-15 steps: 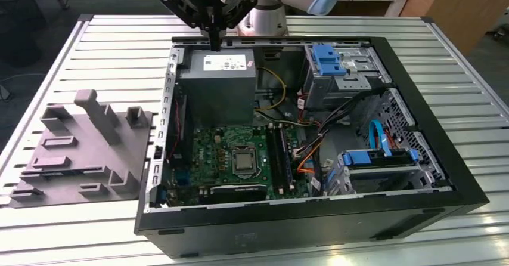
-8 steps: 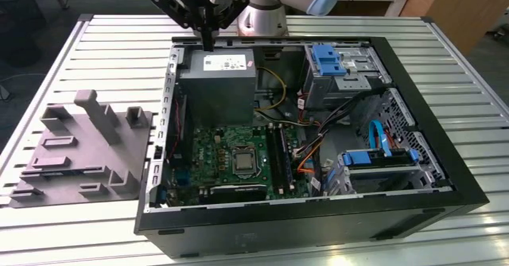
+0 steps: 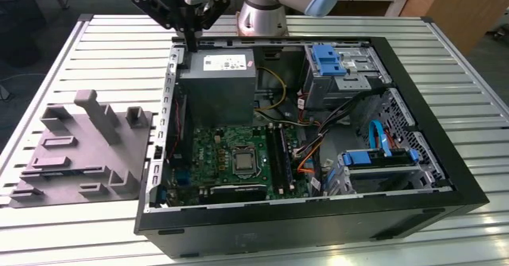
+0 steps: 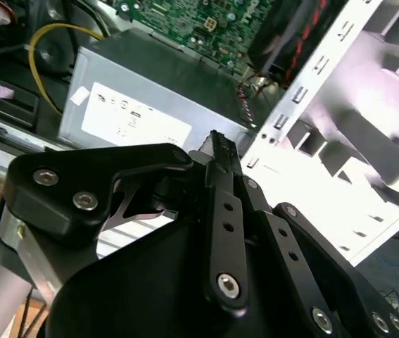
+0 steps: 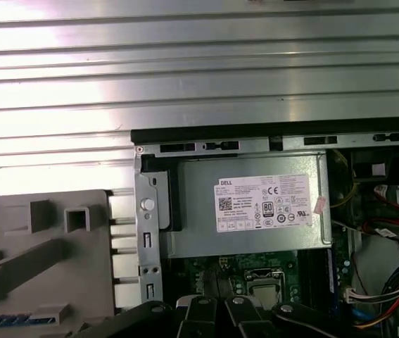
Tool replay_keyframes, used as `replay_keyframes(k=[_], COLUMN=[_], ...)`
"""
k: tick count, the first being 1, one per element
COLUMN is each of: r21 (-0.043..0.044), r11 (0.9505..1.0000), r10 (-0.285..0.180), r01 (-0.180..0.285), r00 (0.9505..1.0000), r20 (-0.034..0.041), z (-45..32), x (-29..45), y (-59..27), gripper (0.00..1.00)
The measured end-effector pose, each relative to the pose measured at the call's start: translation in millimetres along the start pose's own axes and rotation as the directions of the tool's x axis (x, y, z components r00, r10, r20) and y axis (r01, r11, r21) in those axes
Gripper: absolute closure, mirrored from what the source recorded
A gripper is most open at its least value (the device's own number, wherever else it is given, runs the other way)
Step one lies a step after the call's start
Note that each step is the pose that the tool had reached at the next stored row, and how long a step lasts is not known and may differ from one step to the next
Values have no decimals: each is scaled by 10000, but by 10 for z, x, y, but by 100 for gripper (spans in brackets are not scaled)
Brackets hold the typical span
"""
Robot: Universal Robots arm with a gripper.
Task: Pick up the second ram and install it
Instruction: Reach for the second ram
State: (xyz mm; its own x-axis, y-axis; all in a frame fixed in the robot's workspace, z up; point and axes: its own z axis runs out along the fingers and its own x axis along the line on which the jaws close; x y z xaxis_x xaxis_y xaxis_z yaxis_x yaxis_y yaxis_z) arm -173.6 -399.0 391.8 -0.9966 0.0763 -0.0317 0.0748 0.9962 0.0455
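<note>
Hovering over the far corner of the big black open-sided computer case (image 3: 318,225), well apart from the RAM.

The grey moulded plastic tray (image 3: 80,172) sits at the exterior view's left. The black gripper (image 3: 191,46) hangs above the grey metal power supply box (image 3: 214,87), fingers pinched together on nothing. The second ram, a thin dark-blue strip (image 5: 5,318), seems to stand on its long edge in the tray, its long axis pointing at the case wall.

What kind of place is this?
Probably a robotics lab or test bench for computer assembly: a black open-sided desktop computer case lies on a ribbed metal table, a grey moulded plastic tray beside it, and a black robot gripper hangs above the case.
</note>
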Motion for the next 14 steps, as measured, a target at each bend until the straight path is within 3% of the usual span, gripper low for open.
replay_keyframes(k=[8,14], r21=[-6,-8], r11=[10000,10000], r10=[-4,-5], r01=[4,5], r00=[10000,10000], r20=[68,93], z=[-1,-3], x=[248,385], y=[-19,-29], gripper=[89,89])
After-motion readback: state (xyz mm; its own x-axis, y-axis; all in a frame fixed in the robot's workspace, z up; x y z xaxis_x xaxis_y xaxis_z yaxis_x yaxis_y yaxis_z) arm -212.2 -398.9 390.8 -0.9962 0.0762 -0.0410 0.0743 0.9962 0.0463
